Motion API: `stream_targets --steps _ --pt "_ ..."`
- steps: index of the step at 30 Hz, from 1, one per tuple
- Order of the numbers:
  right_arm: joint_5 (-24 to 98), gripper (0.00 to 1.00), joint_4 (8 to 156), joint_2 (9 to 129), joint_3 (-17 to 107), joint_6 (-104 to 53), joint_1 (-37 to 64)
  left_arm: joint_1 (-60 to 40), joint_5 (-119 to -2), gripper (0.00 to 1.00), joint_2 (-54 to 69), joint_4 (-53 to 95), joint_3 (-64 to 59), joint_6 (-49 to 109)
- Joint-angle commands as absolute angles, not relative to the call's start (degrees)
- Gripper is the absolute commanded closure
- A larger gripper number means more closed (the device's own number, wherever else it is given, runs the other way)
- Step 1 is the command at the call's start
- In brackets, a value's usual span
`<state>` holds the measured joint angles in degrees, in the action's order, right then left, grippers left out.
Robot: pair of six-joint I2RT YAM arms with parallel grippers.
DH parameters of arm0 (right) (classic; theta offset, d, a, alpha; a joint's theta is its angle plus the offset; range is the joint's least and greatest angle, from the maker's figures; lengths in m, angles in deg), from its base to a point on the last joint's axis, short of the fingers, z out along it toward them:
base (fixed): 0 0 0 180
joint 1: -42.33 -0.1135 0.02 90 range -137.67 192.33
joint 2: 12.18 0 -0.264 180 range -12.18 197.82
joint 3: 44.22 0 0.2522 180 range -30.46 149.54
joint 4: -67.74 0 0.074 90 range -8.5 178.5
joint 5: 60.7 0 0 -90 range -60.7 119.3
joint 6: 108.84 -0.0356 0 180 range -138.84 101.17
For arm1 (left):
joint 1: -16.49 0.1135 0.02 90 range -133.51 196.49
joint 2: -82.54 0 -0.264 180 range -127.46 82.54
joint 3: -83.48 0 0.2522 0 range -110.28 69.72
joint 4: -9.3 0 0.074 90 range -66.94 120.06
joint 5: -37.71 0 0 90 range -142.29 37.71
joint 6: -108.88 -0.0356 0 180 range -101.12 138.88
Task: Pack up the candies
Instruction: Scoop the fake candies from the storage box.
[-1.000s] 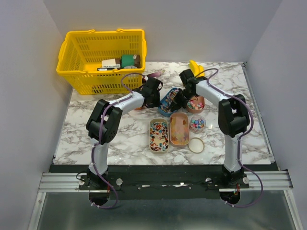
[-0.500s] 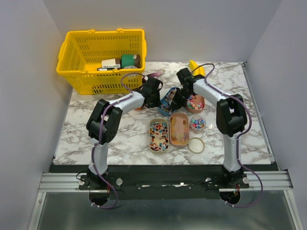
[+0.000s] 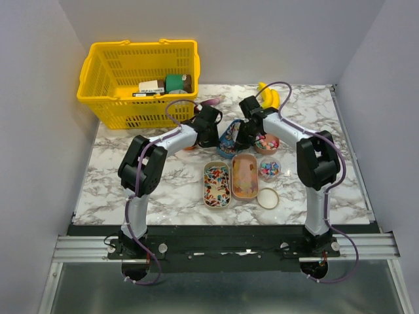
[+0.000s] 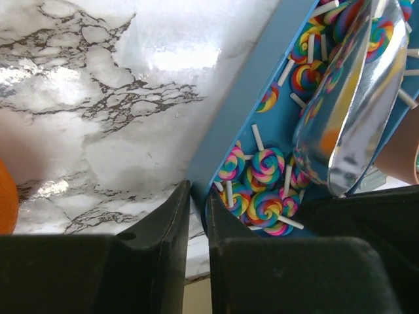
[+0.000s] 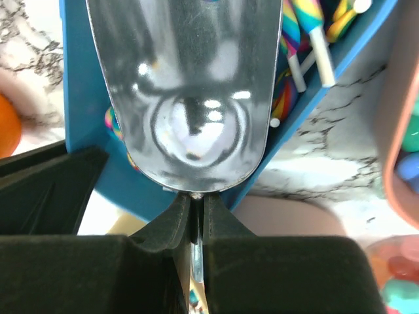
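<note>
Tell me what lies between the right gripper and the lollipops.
A metal scoop, its handle in the right gripper, its bowl over the lollipops in the blue box; right wrist view.

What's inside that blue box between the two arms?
Rainbow swirl lollipops on white sticks, piled loosely. A shiny metal scoop, held by the right gripper, reaches into the box and covers part of the pile; what lies beneath it is hidden.

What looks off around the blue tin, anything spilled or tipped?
No spill visible. The left pincer grips the blue tin by its wall, apparently steadying it, while the right pincer holds a metal scoop over the lollipops.
</note>
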<state>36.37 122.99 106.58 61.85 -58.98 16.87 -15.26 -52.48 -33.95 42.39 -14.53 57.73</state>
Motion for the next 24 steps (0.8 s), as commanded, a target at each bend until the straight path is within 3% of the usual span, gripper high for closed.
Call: stream_targets --steps 1,22,24 --pt "28.1 0.99 127.5 103.6 57.8 -54.1 17.5 -13.9 -49.7 0.71 -35.2 47.1 -15.0 56.7" --pt "39.9 0.99 133.6 83.1 50.4 -52.8 16.8 -13.9 -48.4 0.03 -25.8 41.6 -9.2 55.5" --pt "41.4 0.99 134.8 80.9 48.0 -53.6 16.9 -13.9 -47.9 0.01 -24.2 40.6 -6.8 55.2"
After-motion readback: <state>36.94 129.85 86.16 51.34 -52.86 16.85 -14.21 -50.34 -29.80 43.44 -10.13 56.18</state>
